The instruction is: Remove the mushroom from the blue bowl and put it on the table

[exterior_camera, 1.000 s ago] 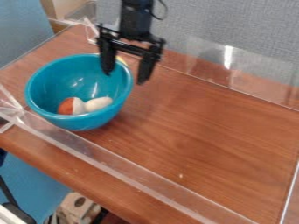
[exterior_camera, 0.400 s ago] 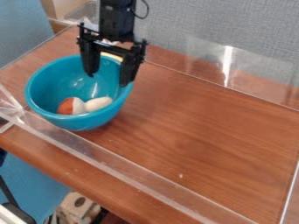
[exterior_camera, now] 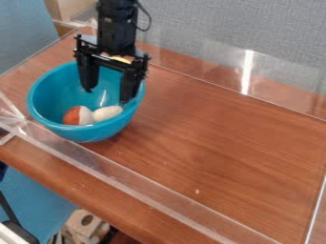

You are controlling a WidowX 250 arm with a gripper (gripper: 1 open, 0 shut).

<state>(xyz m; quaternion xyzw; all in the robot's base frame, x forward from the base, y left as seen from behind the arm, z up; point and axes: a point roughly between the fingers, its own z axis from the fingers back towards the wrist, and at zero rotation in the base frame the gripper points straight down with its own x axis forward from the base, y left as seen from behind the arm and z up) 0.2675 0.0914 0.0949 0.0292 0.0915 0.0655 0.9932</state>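
Observation:
The blue bowl (exterior_camera: pixel 57 127) sits at the left end of the table (exterior_camera: pixel 216 133). Inside it lies the mushroom (exterior_camera: pixel 91 114), its reddish-brown cap to the left and its cream stem to the right. My black gripper (exterior_camera: pixel 110 91) hangs open over the bowl, its two fingers (exterior_camera: pixel 86 78) reaching down past the far rim, just above and behind the mushroom. Nothing is between the fingers.
Low clear acrylic walls (exterior_camera: pixel 152 191) edge the tabletop on all sides. The wood surface stretches to the right of the bowl. A blue-grey wall stands behind the table.
The gripper has moved left and down, from over the bowl's right rim to above the bowl's inside. It stays open. The mushroom and bowl have not moved.

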